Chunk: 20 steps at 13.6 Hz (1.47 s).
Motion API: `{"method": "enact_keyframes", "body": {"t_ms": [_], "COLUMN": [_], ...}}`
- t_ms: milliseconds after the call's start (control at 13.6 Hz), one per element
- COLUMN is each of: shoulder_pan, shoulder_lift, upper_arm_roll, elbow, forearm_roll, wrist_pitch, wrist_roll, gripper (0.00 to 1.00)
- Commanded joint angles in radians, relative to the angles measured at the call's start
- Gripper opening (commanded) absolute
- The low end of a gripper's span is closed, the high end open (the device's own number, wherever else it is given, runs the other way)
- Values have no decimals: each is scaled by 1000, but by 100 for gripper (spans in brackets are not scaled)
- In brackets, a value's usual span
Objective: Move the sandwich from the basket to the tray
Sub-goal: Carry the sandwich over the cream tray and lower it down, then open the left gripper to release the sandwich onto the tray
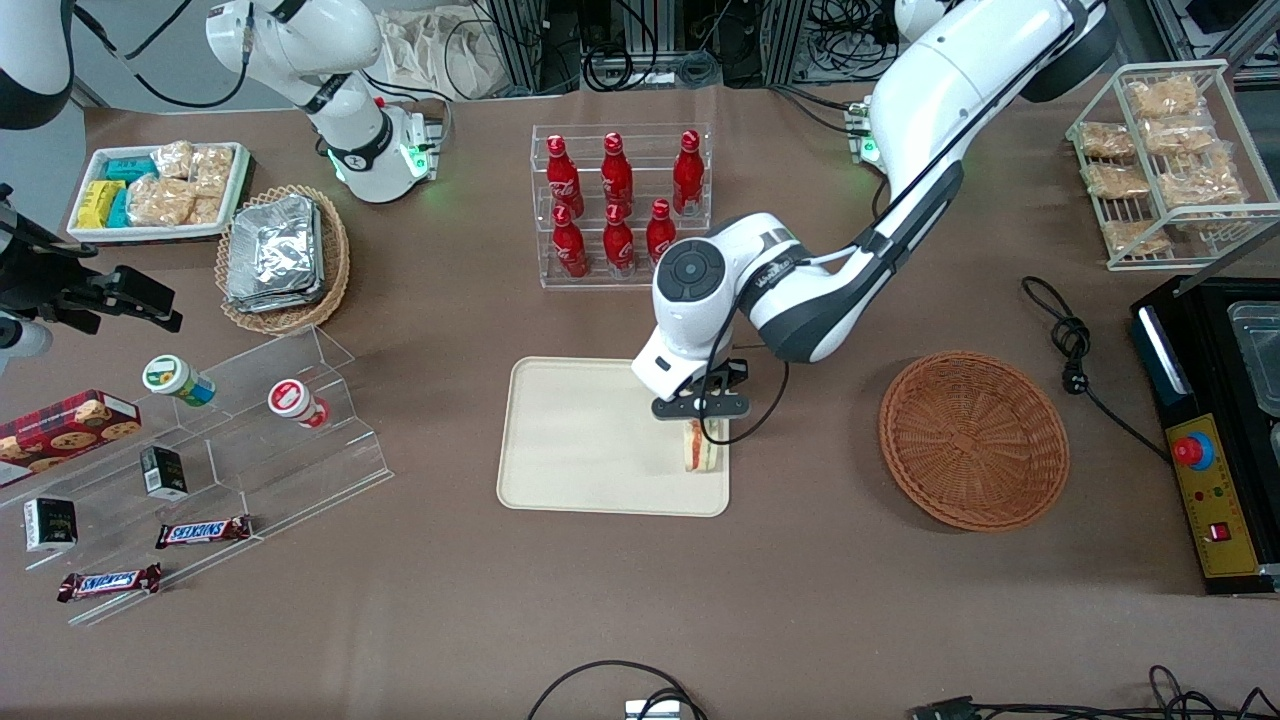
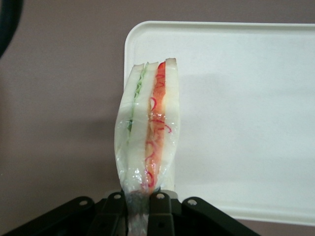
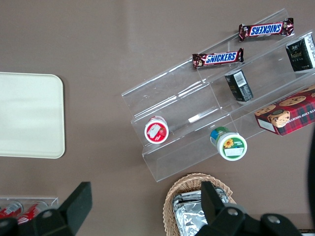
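A robotics lab: cable bundles and metal racks edge a brown table of shop snacks.

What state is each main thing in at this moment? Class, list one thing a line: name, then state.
sandwich: wrapped in clear film, held on edge over the tray's end nearest the basket.
gripper: shut on the sandwich, above the tray.
tray: flat on the table, otherwise bare.
basket: empty, toward the working arm's end.
red bottles: upright in their clear rack.

Brown matte table spans everything under even light; metal frames and tangled cables line its edge.
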Motion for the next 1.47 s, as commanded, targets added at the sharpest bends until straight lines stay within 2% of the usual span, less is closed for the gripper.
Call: {"method": "enact_keyframes", "body": {"t_ms": [0,367,440,514,587,1101,1394], "shoulder_pan": [-4,-9,-9,-9,-9,-4,27], "shoulder_lift": [20,49,51,55,55,34,-79], "upper_arm_roll": [20,43,44,43,43,38,35], "elbow": [-36,-54,-54,-53,-52,-40,-29], "forearm_roll": [53,86,87,90,90,79,69], "wrist_pitch": [87,132,136,138,138,138,120], "wrist_roll": [-44,-67,-79,-85,-92,-167,-145], "gripper": [0,2,15,67,100,100,100]}}
